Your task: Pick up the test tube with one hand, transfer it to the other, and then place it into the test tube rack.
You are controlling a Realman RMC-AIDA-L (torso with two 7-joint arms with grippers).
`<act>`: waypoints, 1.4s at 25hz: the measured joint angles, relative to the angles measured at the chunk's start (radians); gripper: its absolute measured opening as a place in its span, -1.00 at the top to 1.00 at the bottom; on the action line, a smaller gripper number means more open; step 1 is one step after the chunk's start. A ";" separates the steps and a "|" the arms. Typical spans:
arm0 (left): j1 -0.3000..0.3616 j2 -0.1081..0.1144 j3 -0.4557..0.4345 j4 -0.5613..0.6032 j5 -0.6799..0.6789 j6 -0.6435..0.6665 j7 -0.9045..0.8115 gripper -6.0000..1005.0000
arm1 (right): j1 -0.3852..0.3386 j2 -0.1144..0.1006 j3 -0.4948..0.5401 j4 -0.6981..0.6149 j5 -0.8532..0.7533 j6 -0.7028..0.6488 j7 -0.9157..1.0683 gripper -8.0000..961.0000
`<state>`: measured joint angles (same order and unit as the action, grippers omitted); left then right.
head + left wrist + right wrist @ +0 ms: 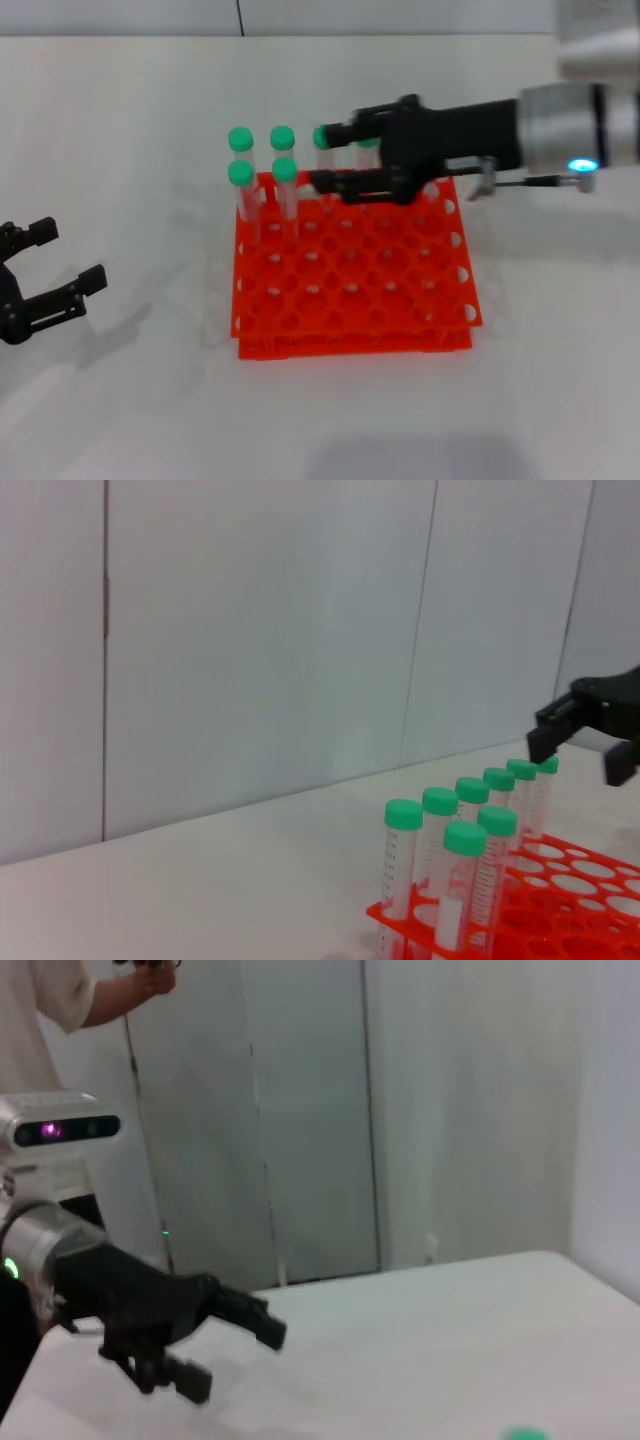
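Over the test tube rack (350,265) your right hand (335,158), part open above the test tubes (325,140), could topple neighbouring tubes if it closes off-centre.

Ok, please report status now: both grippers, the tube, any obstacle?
Right gripper open, over rack's back row, at a green-capped test tube. Left gripper open, parked left of rack. Neighbouring tubes close by.

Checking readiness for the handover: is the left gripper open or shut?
Open: the black two-finger left gripper shows a clear gap between its spread fingers, holding nothing.

Far-row tube caps (322,137) half hidden behind the right gripper (325,156); contact unclear.
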<state>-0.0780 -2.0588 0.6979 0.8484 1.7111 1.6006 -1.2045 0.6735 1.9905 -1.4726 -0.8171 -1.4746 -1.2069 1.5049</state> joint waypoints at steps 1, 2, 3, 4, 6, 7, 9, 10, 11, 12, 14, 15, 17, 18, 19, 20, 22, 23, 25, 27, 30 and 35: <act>0.000 0.002 0.000 0.000 0.000 0.000 0.000 -0.77 | -0.018 0.004 0.020 -0.014 -0.020 -0.008 -0.002 -0.06; -0.001 0.003 0.000 0.000 0.001 0.000 -0.001 -0.77 | -0.047 0.009 0.046 -0.035 -0.041 -0.011 -0.006 -0.07; -0.002 0.004 0.000 0.000 0.001 0.000 -0.001 -0.77 | -0.075 0.013 0.066 -0.054 -0.057 -0.014 -0.014 -0.10; -0.005 0.005 0.000 0.000 0.002 0.000 -0.002 -0.77 | -0.094 0.014 0.078 -0.064 -0.064 -0.015 -0.020 -0.14; -0.012 0.008 0.001 0.000 0.006 0.003 -0.005 -0.77 | -0.137 0.015 0.109 -0.075 -0.070 -0.025 -0.047 -0.22; -0.015 0.010 0.002 0.000 0.007 0.005 -0.008 -0.77 | -0.151 0.015 0.124 -0.075 -0.070 -0.032 -0.058 -0.26; -0.025 0.017 0.003 -0.005 0.016 0.015 -0.015 -0.77 | -0.179 0.015 0.159 -0.071 -0.071 -0.049 -0.079 -0.39; -0.032 0.020 0.003 -0.007 0.022 0.020 -0.019 -0.77 | -0.191 0.015 0.176 -0.066 -0.071 -0.056 -0.087 -0.47; -0.040 0.024 0.002 -0.009 0.033 0.025 -0.024 -0.77 | -0.200 0.015 0.190 -0.061 -0.072 -0.063 -0.094 -0.56; -0.048 0.028 0.001 -0.010 0.042 0.029 -0.030 -0.77 | -0.209 0.015 0.204 -0.056 -0.072 -0.070 -0.103 -0.64; -0.062 0.033 0.000 -0.011 0.058 0.035 -0.043 -0.77 | -0.223 0.014 0.224 -0.045 -0.072 -0.084 -0.119 -0.76; -0.071 0.036 0.000 -0.011 0.071 0.039 -0.049 -0.77 | -0.228 0.013 0.233 -0.034 -0.072 -0.094 -0.128 -0.79; -0.088 0.041 0.000 -0.011 0.090 0.048 -0.059 -0.77 | -0.231 0.011 0.246 -0.012 -0.072 -0.114 -0.144 -0.83; -0.096 0.042 0.000 -0.011 0.098 0.053 -0.063 -0.77 | -0.231 0.009 0.252 0.004 -0.073 -0.127 -0.156 -0.82; -0.105 0.044 0.001 -0.012 0.109 0.061 -0.067 -0.77 | -0.231 0.007 0.258 0.021 -0.073 -0.142 -0.170 -0.82; -0.115 0.047 0.002 -0.012 0.120 0.070 -0.073 -0.77 | -0.231 0.006 0.260 0.033 -0.073 -0.150 -0.178 -0.82; -0.138 0.053 0.002 -0.013 0.146 0.091 -0.085 -0.77 | -0.230 0.003 0.262 0.057 -0.073 -0.160 -0.195 -0.82; -0.147 0.055 0.002 -0.013 0.157 0.099 -0.090 -0.77 | -0.230 0.002 0.262 0.062 -0.073 -0.160 -0.198 -0.82; -0.162 0.057 0.003 -0.013 0.179 0.115 -0.096 -0.77 | -0.232 0.000 0.262 0.070 -0.074 -0.161 -0.203 -0.82; -0.169 0.061 0.003 -0.013 0.192 0.125 -0.095 -0.77 | -0.237 -0.003 0.262 0.077 -0.076 -0.171 -0.207 -0.82; -0.172 0.069 0.002 -0.013 0.198 0.143 -0.086 -0.77 | -0.248 -0.007 0.263 0.083 -0.077 -0.192 -0.213 -0.81; -0.181 0.076 0.007 -0.012 0.210 0.154 -0.081 -0.77 | -0.256 -0.007 0.258 0.091 -0.078 -0.202 -0.225 -0.81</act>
<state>-0.2586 -1.9824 0.7050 0.8360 1.9208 1.7546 -1.2854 0.4179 1.9840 -1.2147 -0.7260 -1.5524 -1.4086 1.2800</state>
